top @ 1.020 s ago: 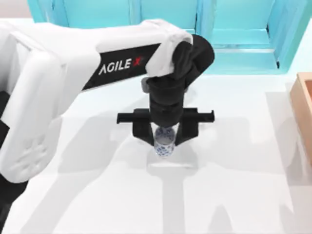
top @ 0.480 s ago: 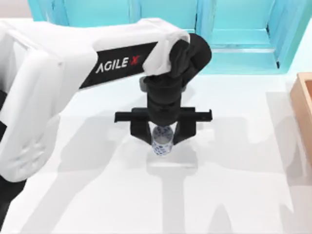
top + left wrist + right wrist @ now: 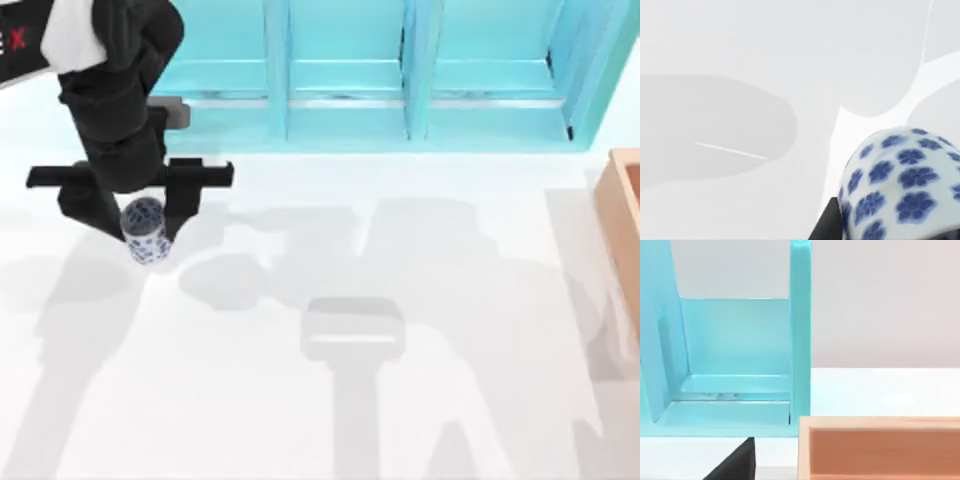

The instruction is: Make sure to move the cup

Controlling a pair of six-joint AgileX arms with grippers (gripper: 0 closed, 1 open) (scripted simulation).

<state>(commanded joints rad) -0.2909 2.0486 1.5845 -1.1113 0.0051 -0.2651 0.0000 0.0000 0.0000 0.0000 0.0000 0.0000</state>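
Observation:
The cup [image 3: 146,229] is small and white with blue flowers. It sits between the black fingers of my left gripper [image 3: 143,226], which is shut on it at the back left of the table, in front of the teal shelf. The cup looks held clear of the white tabletop, with its shadow lying below and to the right. In the left wrist view the cup [image 3: 901,186] is close up beside one black finger [image 3: 829,224], above the bare white table. My right arm is parked on the right; its wrist view faces the shelf and a wooden box.
A teal shelf unit [image 3: 400,75] with open compartments runs along the back edge. A wooden box [image 3: 622,215] stands at the right edge and appears again as the box [image 3: 880,447] in the right wrist view. Grey shadows lie across the middle of the white table [image 3: 450,400].
My left gripper has carried the cup from the middle of the table far to the left and back. The white arm that covered the left side has swung mostly out of the top view.

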